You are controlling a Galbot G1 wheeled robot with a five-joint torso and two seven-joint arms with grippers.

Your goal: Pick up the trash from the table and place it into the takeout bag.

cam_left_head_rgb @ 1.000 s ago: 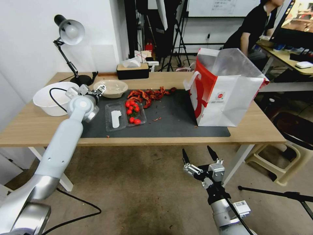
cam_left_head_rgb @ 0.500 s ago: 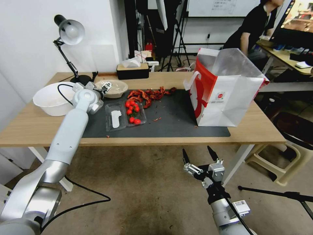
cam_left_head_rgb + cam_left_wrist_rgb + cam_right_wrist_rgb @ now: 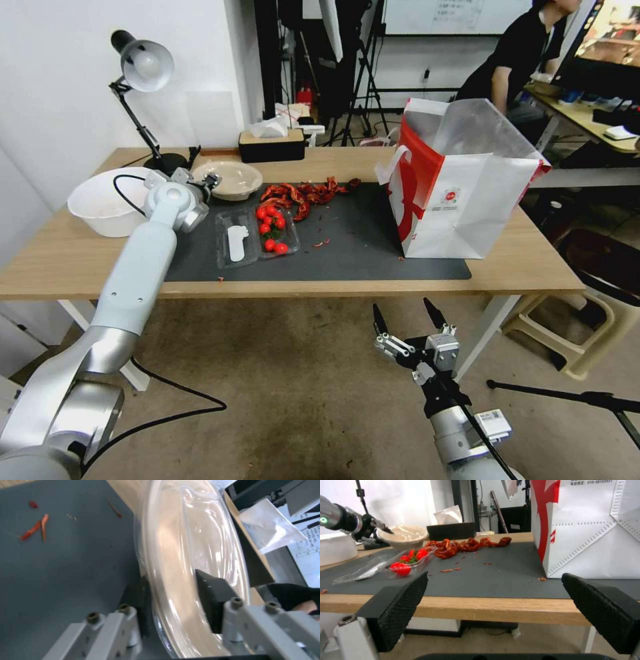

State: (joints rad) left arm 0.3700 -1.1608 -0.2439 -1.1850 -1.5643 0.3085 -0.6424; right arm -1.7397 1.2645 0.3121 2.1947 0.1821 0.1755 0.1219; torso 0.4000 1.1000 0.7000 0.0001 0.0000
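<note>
A shallow beige bowl (image 3: 237, 177) under a clear cover stands at the back left of the dark mat (image 3: 360, 247) on the table (image 3: 67, 260). My left gripper (image 3: 210, 180) is at its near-left rim. In the left wrist view the gripper (image 3: 171, 577) is closing on the bowl (image 3: 180, 542), with one finger outside the wall and one inside. The white and red takeout bag (image 3: 460, 200) stands open at the mat's right end. Below the table's front edge my right gripper (image 3: 403, 313) hangs open and holds nothing. Its wrist view shows the gripper (image 3: 494, 575) facing the bag (image 3: 586, 525) and the bowl (image 3: 403, 533).
A clear tray of cherry tomatoes (image 3: 257, 233) and a heap of red scraps (image 3: 303, 192) lie on the mat beside the bowl. A large white bowl (image 3: 100, 200), a desk lamp (image 3: 143, 67) and a tissue box (image 3: 270, 143) stand further back. A stool (image 3: 573, 333) is on the floor at right.
My left arm swung in toward the beige bowl, reached over its rim, then drew back slightly onto the rim. The right arm has not moved.
</note>
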